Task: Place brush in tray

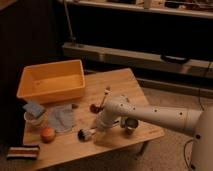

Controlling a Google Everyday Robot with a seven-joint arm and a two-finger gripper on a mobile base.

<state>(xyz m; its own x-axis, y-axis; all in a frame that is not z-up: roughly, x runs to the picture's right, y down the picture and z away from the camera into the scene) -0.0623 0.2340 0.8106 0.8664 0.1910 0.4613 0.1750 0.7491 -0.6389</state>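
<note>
The brush lies on the wooden table near its front edge, with its dark round bristle head to the left and its white handle pointing right. My gripper is low over the table at the handle end of the brush, and the white arm reaches in from the right. The tray, a yellow-orange bin, stands at the table's back left, well apart from the brush and gripper. It looks empty.
A red-headed stick utensil lies just behind the gripper. A metal cup stands under the arm. A grey cloth, an orange fruit and a white bowl holding a blue sponge are at the left. A striped object lies at the front left.
</note>
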